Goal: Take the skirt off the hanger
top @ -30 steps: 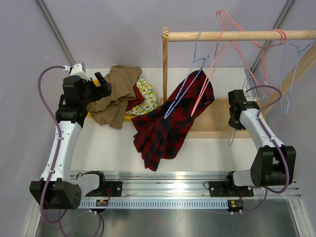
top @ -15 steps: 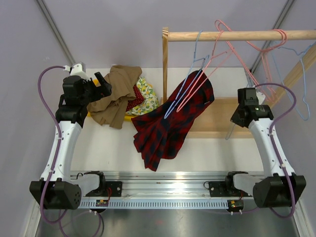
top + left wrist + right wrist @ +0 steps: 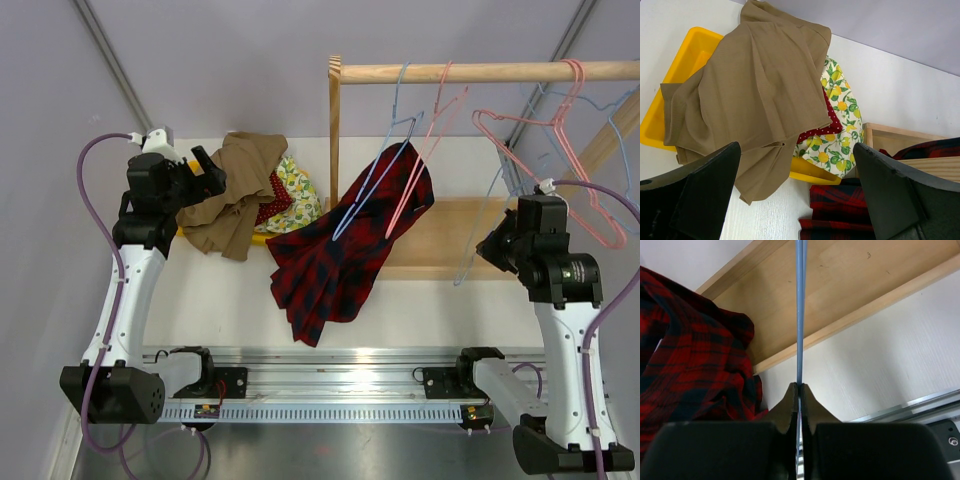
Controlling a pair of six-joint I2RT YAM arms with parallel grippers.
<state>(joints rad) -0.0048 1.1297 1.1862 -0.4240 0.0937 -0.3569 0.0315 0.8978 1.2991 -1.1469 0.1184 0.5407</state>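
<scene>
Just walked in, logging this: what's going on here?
The right end effector is shut on a pale-blue wire hanger beside the wooden rack. The plaid skirt lies slumped from the rack's base onto the table, apart from that hanger. The left end effector is open above a tan garment piled on a yellow tray.

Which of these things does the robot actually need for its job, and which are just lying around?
Part of the job: tartan skirt; pale-blue hanger, pinched in the right end effector.

Just lying about: tan garment; lemon-print garment; red dotted garment; yellow tray; pink hanger; wooden rack.
</scene>
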